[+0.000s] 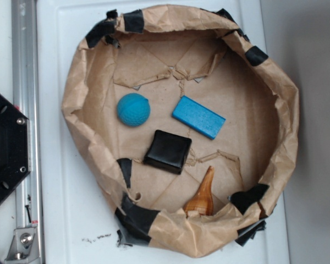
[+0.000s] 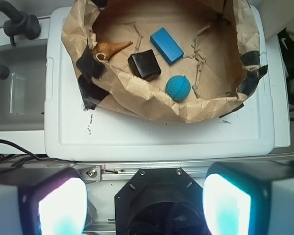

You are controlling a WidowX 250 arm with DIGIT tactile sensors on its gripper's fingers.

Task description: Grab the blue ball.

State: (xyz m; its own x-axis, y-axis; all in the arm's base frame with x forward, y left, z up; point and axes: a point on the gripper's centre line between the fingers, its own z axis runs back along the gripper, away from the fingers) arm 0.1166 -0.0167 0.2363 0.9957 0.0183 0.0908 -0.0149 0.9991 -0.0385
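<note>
The blue ball (image 1: 133, 109) is a dimpled teal sphere lying on the brown paper at the left of the paper nest (image 1: 77, 82). In the wrist view the ball (image 2: 178, 88) lies near the nest's front wall. My gripper (image 2: 144, 208) is open and empty, its two fingers (image 2: 61, 205) wide apart at the bottom of the wrist view, high above the robot base (image 2: 159, 198) and well back from the ball. The gripper does not show in the exterior view.
Inside the nest lie a flat blue block (image 1: 198, 116), a black square pad (image 1: 167, 151) and a brown shell-like cone (image 1: 202, 197). The crumpled paper wall with black tape rings them. The nest stands on a white board (image 1: 60, 181) beside a metal rail (image 1: 23, 66).
</note>
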